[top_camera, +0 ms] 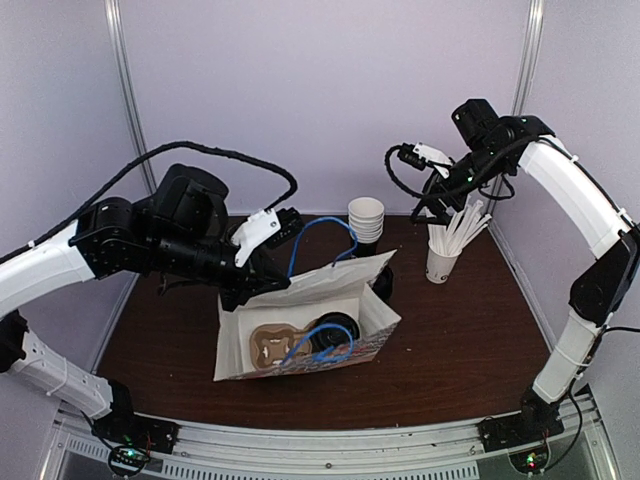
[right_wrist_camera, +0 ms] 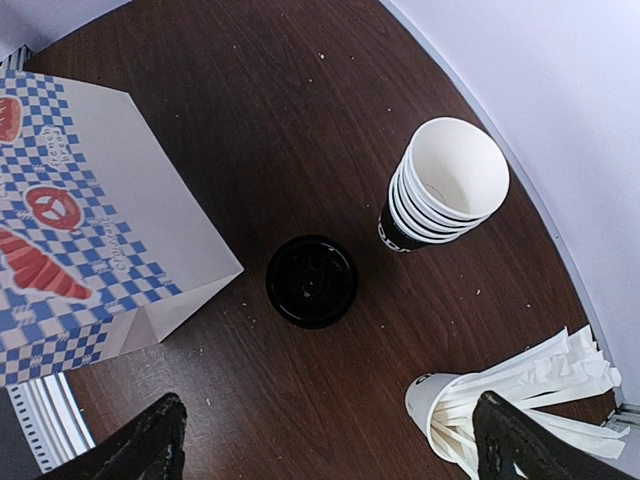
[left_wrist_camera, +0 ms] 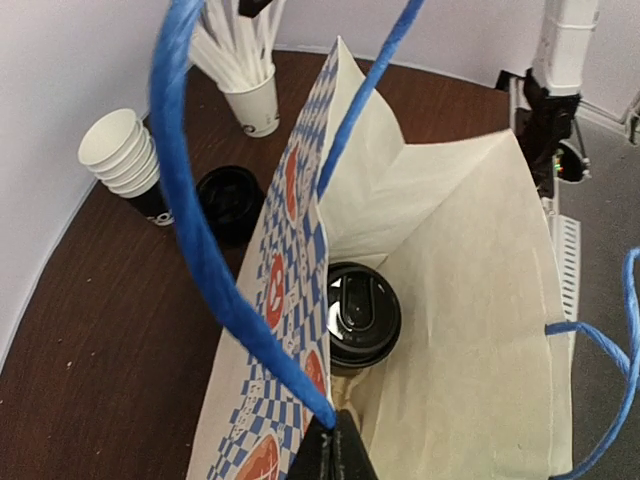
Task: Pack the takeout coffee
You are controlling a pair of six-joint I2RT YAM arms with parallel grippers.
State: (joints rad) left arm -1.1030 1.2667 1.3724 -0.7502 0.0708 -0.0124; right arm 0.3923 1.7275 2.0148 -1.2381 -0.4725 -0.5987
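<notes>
Most looks done, I think: the takeout coffee (left_wrist_camera: 362, 315) sits inside the paper bag (left_wrist_camera: 470, 300), my left gripper (left_wrist_camera: 335, 440) pinches the bag's edge, and my right gripper (right_wrist_camera: 330, 440) hangs wide and empty.

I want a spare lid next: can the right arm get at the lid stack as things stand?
Probably yes: its open end effector hangs nearby overhead, and the lid stack sits uncovered between bag and cups.
</notes>
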